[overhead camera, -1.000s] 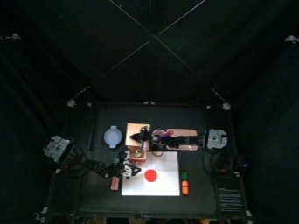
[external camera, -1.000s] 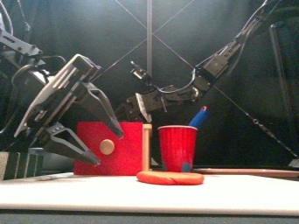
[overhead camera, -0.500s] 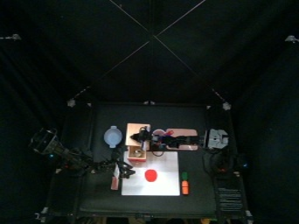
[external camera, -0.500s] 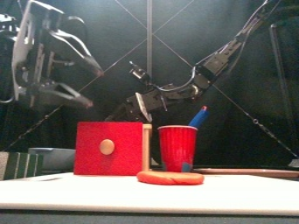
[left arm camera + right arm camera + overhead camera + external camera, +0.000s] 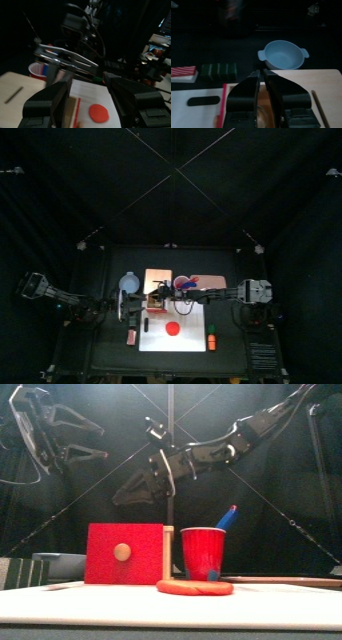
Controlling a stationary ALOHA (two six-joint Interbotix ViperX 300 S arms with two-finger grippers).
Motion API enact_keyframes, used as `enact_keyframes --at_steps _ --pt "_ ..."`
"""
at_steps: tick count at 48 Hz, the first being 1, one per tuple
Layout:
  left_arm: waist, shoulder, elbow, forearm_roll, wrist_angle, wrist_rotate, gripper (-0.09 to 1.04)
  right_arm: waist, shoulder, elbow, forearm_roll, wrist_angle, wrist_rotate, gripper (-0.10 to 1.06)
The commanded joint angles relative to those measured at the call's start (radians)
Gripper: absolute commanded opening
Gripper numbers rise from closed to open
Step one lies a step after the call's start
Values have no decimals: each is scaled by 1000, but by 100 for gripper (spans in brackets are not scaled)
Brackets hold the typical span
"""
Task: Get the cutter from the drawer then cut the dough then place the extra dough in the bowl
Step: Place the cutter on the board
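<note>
The pale wooden box (image 5: 124,554) stands left of centre, its red drawer front facing forward. A flat red dough disc (image 5: 194,587) lies on the white cutting board (image 5: 191,333) in front of the red cup (image 5: 203,552). My left gripper (image 5: 78,439) hangs open high at the upper left, well above the box, with nothing between its jaws. My right gripper (image 5: 138,487) is in the air above the box; in its wrist view (image 5: 263,74) the jaws are together over the box top. The blue-grey bowl (image 5: 283,54) sits beside the box. No cutter is visible.
A blue toy knife (image 5: 227,516) sticks out of the red cup. A dark green sushi roll (image 5: 216,70) lies left of the board. An orange toy (image 5: 210,340) rests just off the board's right side, and a small red one (image 5: 131,336) lies left of the board.
My left gripper has risen from the drawer front to high at the upper left. My right gripper has lifted from just above the box top to well above it.
</note>
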Motion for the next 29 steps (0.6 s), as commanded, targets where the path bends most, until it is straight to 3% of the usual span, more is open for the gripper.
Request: enact_keyframes --at_steps 1,8,19,29 --pt "60 -69 8 55 -9 32 88 25 -78 -14 43 104 3 66" --pt "78 -117 25 92 -9 37 88 48 -101 -14 81 199 3 76" --pt "78 -126 34 123 -9 37 88 57 -104 -23 127 348 3 77" --pt "77 -126 38 146 -9 35 88 51 -100 -60 117 486 3 77"
